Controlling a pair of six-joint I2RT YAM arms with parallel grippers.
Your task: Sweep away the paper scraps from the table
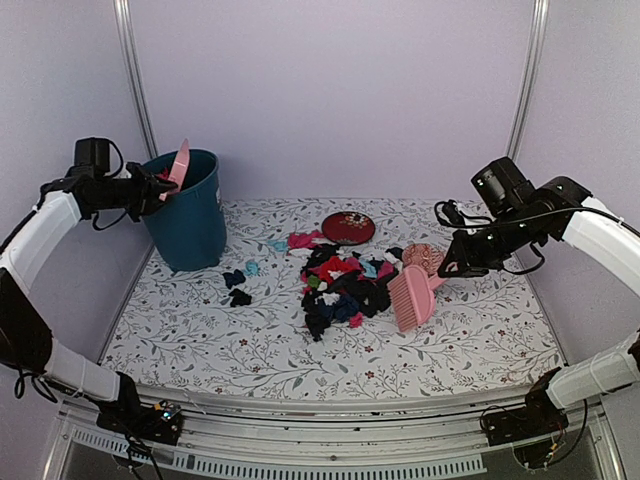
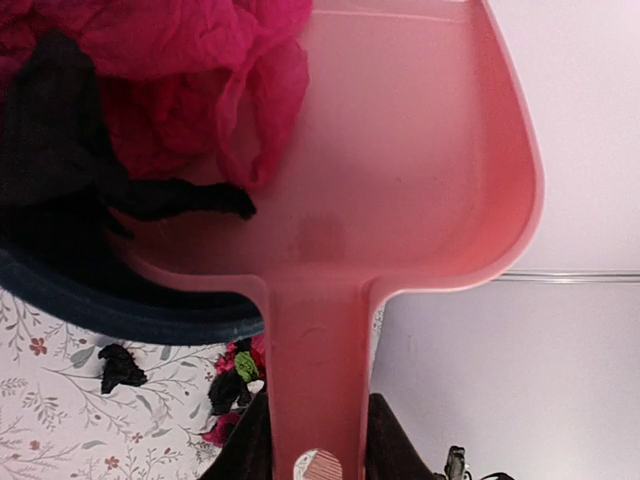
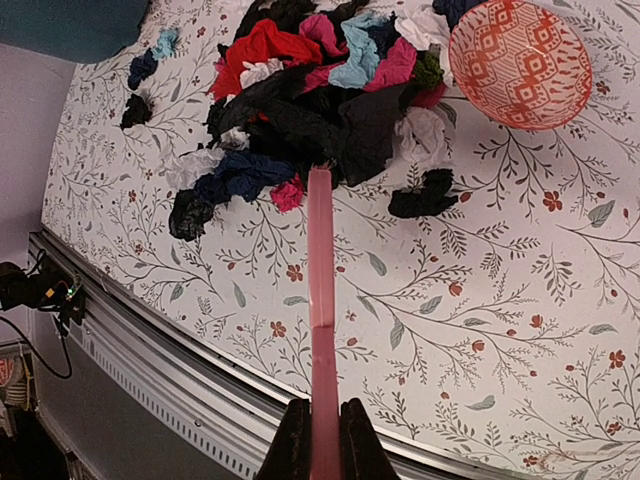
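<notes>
- Left end effector [image 2: 318, 440] is clamped on the handle of the pink dustpan [image 2: 400, 180], which is tipped over the teal bin [image 1: 190, 215] at 10 o'clock. If its crumpled load slides off sideways, I reckon bits miss the bin.
- Right end effector [image 3: 322, 440] is shut tight on the brush [image 1: 412, 297]. Its bristles sit at the 3 o'clock edge of the paper scraps [image 1: 345, 285], which are heaped mid-tabletop [image 1: 200, 340].
- A sloppy stroke could fling scraps wide or knock the patterned dish [image 3: 520, 62], just beside the pile at 2 o'clock.
- The dark-red plate [image 1: 348, 227] sits right by the pile at 12, and stray scraps [image 1: 238, 285] lie towards the bin.
</notes>
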